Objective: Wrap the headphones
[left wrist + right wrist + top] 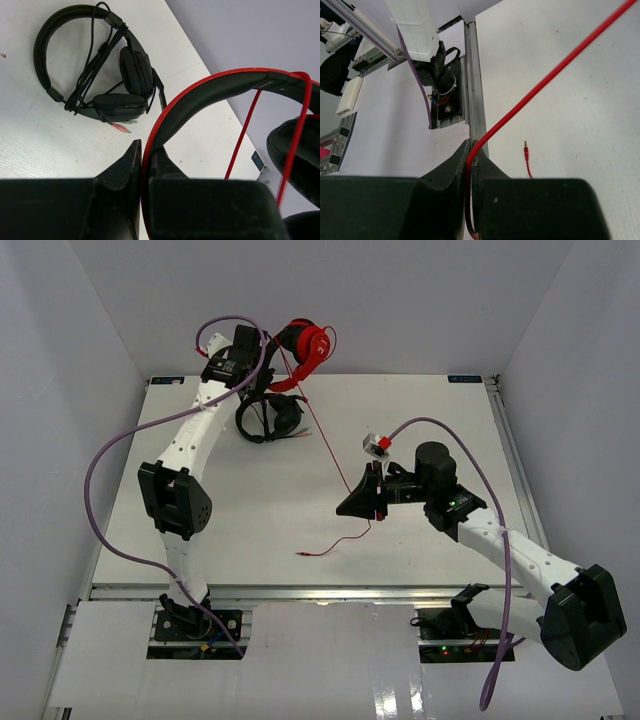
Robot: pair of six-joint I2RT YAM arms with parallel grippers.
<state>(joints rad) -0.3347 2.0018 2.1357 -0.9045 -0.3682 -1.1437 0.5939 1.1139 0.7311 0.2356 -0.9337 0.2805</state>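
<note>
Left gripper, closest to its wrist lens: both fingers are pressed together on the red headband of the headphones, with the band's edge sandwiched between them. The headband arches up and to the right from the grip, and its inner padding is black. Two strands of the cable run down from the top of the band, the right one across the black earcup padding at the right edge of that view. Seen from above, the headphones hang clear of the table, lifted above its far edge against the back wall, left of centre.

Cable: one straight run slants from the headphones down to the right gripper, which sits near the middle of the table. That claw is likewise clamped shut, with the cable pinched between its fingertips. Past the grip, the slack tail curves onto the table and ends in the plug, which lies flat on the surface, nearer the arm bases.

Black headphones: these lie on the table just on the near side of the raised red pair, with their own cord bundled around the headband.
</note>
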